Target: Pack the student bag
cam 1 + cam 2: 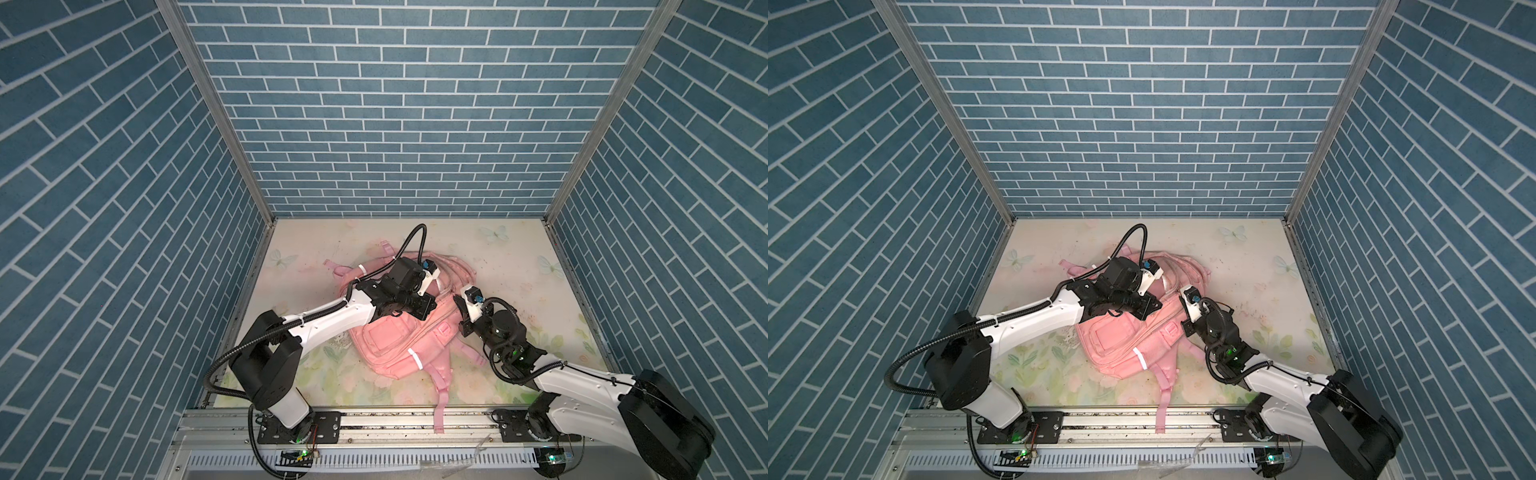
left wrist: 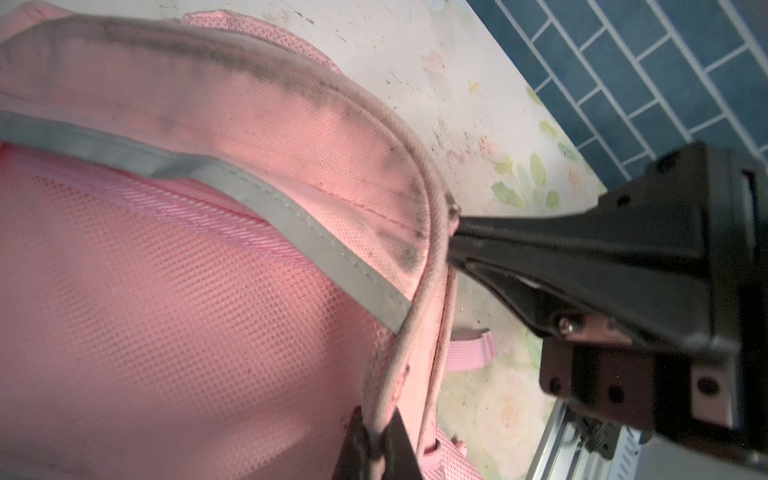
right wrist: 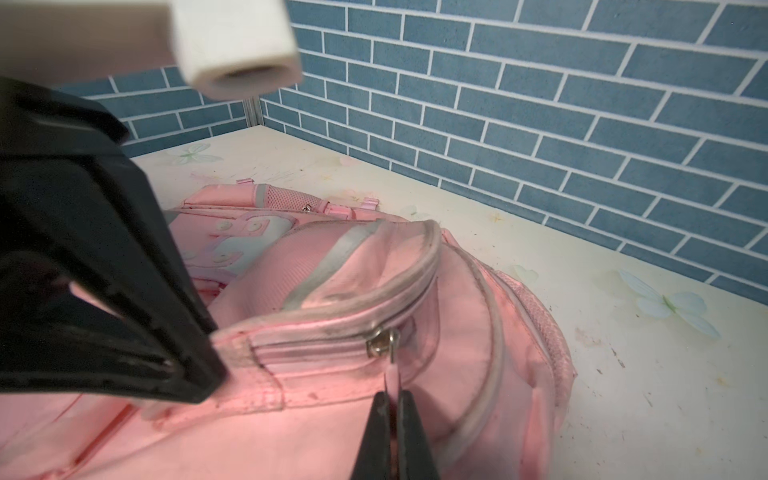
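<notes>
The student bag, a large pink backpack, lies flat in the middle of the floral table in both top views. My left gripper is shut on the grubby piped rim of a pocket near the bag's top. In the right wrist view, my right gripper is shut on the thin pink zip pull that hangs from a metal slider. The two grippers sit close together on the same pocket edge. What is inside the bag is hidden.
One pink strap trails over the metal front rail. Blue brick walls close in the back and both sides. Bare floral table shows to the right of the bag and behind it.
</notes>
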